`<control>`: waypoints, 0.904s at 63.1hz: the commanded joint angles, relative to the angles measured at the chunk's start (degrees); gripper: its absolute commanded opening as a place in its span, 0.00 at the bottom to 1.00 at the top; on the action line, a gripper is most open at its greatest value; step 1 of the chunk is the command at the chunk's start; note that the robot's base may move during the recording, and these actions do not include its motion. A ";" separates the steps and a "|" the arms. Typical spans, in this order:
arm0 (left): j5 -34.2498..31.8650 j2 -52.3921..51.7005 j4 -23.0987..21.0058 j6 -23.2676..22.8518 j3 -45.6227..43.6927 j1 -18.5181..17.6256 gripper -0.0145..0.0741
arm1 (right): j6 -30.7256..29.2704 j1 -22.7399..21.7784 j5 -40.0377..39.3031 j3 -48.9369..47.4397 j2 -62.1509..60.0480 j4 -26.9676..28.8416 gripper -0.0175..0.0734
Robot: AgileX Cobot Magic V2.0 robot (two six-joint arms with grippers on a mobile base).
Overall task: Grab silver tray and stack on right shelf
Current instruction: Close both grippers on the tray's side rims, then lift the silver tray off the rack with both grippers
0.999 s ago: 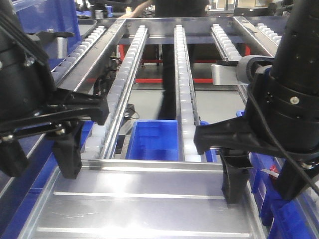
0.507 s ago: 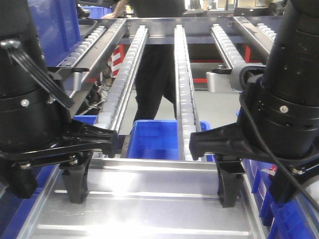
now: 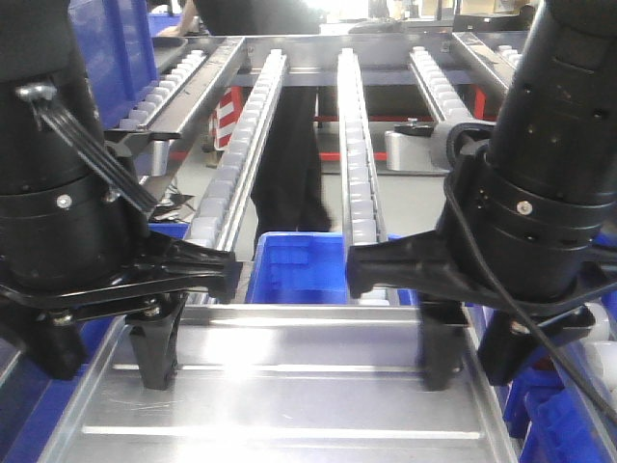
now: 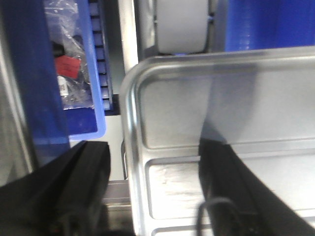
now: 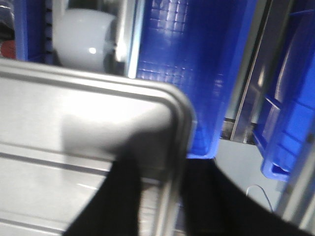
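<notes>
Got the silver tray (image 3: 289, 410) lying flat and low at the near end of the roller conveyor (image 3: 352, 164), far rim just short of the roller lanes, above a blue bin (image 3: 294, 275). Support underneath hidden.

Reads as thin sheet metal: probably light, stiff along the two ridges, likely to twist if lifted from one side only. Shiny and smooth, so expect slip in a weak pinch. Not fragile, but would dent on a drop. Best taken by the low rim on both sides at once, near the far corners, at matching height.

Fits the current pose: both arms coming down steeply from above, wrists close to vertical, one at each side rim. Left gripper (image 4: 150, 147) spread wide, straddling the left rim near the corner, one finger outside, the other inside over the tray floor; clear gap to the rim, so no hold yet. Right gripper (image 5: 162, 167) straddling the right rim by its corner, much narrower; too blurred to say whether pinching or just close.

Probably needs next: close both evenly, lift level, carry to the right shelf and stack there.
</notes>
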 commanded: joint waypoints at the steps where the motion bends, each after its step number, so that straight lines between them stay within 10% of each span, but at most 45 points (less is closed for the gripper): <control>1: -1.42 -1.01 0.13 -0.70 -0.86 0.05 0.42 | -0.16 -0.19 -0.10 -0.75 -0.92 -1.25 0.37; 16: -2.57 -0.35 0.14 -0.70 -0.86 0.05 0.04 | -0.16 -0.19 -0.04 -0.75 -0.92 -1.25 0.25; 57: 0.97 -9.17 0.62 -2.33 -4.17 0.05 0.06 | -0.54 -0.19 4.25 -1.32 -13.18 -5.77 0.25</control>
